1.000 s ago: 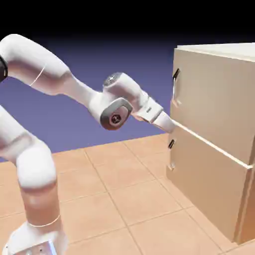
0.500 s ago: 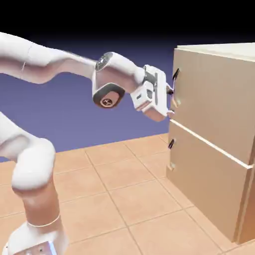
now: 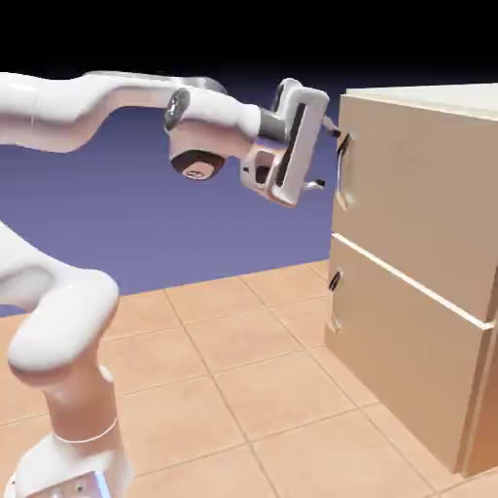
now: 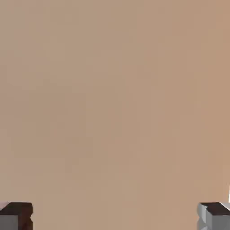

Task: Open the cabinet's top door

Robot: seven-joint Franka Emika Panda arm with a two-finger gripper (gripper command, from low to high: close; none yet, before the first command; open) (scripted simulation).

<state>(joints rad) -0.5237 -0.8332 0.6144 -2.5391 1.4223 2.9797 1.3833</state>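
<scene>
My hand is spread as wide as it goes and has hold of nothing. In the hand view my two grey fingertips sit far apart at the bottom corners, and only flat tan panel fills the space between them.

The large plain beige box-shaped cabinet stands on the tiled floor, and everything I care about is on its front face. The top door, the bigger upper beige panel, is shut flush. Its slim dark vertical bar handle runs near the panel's edge closest to me, and my hand is level with it, just beside it. I cannot tell from the exterior view whether a finger already touches the bar. The lower beige panel with its smaller dark handle sits beneath, well below my hand.

What worries me is alignment. The hand view shows no bar between my fingers, only bare panel, so closing now would likely pinch air or scrape the door face. Pushing forward off-line could jam a fingertip against the handle or the panel. Even with the bar caught, a shallow grip could slip off once I pull.
</scene>
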